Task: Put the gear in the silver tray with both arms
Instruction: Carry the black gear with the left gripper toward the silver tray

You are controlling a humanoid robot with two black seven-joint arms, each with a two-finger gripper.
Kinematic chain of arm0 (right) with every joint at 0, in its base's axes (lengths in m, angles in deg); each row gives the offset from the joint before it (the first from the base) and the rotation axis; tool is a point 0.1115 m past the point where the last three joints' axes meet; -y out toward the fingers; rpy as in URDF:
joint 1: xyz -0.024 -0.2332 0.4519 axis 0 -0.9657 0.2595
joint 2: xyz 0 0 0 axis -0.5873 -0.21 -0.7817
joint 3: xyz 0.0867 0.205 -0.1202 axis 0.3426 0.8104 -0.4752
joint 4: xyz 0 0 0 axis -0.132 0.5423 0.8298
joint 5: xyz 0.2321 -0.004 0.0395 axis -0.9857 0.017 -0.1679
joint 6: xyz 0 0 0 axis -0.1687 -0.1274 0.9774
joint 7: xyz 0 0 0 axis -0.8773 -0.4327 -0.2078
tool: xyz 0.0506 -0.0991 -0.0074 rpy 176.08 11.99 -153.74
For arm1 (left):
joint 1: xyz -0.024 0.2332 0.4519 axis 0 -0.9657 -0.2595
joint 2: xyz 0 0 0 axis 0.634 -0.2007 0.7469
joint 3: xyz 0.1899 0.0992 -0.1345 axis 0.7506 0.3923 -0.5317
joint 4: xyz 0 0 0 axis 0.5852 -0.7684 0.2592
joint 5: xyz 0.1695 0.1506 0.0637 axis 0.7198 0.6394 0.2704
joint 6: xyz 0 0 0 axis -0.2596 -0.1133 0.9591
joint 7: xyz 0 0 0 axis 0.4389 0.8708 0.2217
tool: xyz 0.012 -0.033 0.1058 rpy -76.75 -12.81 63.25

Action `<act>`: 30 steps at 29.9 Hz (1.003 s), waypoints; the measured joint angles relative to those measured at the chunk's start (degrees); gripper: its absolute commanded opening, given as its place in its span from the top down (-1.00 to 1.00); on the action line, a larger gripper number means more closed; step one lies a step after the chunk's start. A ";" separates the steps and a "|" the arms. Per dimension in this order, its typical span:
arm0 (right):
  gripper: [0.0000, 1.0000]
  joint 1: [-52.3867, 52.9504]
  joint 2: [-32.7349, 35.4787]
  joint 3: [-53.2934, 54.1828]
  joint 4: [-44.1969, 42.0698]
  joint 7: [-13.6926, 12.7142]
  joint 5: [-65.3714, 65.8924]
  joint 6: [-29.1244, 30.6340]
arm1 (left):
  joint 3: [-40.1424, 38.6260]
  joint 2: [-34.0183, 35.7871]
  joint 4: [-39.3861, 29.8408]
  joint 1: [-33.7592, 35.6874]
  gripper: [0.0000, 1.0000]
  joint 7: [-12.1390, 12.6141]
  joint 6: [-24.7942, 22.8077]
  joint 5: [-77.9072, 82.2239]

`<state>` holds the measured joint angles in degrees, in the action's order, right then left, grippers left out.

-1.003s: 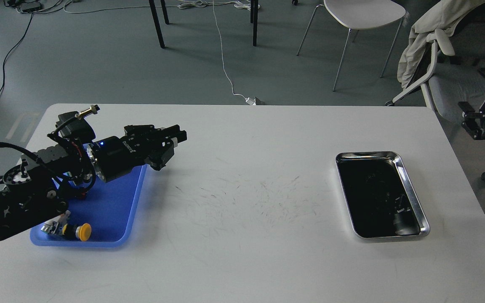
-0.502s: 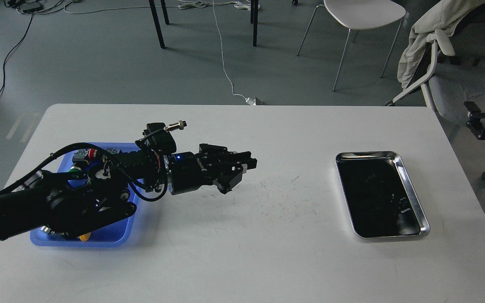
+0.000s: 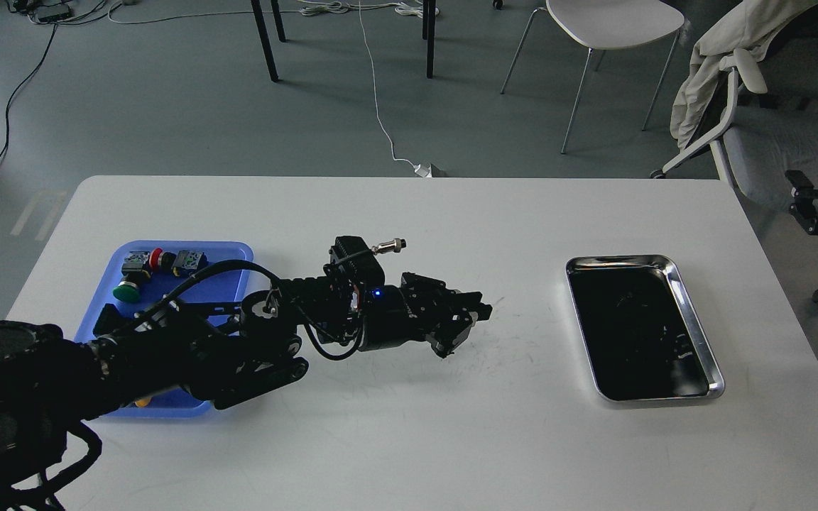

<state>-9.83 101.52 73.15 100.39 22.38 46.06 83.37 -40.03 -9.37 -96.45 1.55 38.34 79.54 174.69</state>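
A white table (image 3: 395, 440) stands on a grey floor with chairs at the far side. On its left lies a blue tray (image 3: 235, 250) holding small parts; on its right the silver tray (image 3: 686, 298) looks empty, so the placing seems not yet done. The left gripper (image 3: 467, 325) hangs over the table's middle, between the two trays and well apart from the silver one; its fingers look drawn together, but they are too dark to tell whether a gear sits between them. The right gripper (image 3: 817, 206) is off the table's right edge, dark and end-on, its state unclear. A handover probably remains
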 measured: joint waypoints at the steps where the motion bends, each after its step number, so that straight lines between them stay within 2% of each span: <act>1: -0.86 -0.03 0.00 -0.01 -0.01 0.03 0.00 0.00 | 0.02 -1.12 1.20 -0.05 0.78 0.00 0.00 -0.03; 7: -0.86 -0.09 0.00 -0.02 0.01 0.10 0.02 0.00 | 0.03 -4.31 5.82 -1.07 0.76 0.00 -0.04 -0.20; 12: -0.86 -0.14 0.00 -0.02 0.04 0.12 0.02 0.00 | 0.03 -4.57 6.77 -2.10 0.72 0.00 -0.05 -0.56; 15: -0.86 -0.17 0.00 -0.02 0.08 0.15 0.02 0.00 | 0.03 -4.57 6.80 -2.32 0.52 0.00 -0.05 -0.80; 20: -0.86 -0.22 0.00 -0.02 0.08 0.17 0.07 0.01 | 0.03 -4.57 6.89 -2.63 0.31 0.00 -0.09 -1.04; 30: -0.86 -0.25 0.00 -0.14 0.08 0.18 0.08 0.03 | -0.10 -4.57 6.79 -2.70 0.19 0.00 -0.15 -1.14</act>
<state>-10.08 101.52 73.01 100.48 22.56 46.14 83.40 -40.13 -13.94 -89.66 -1.15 38.34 79.39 173.54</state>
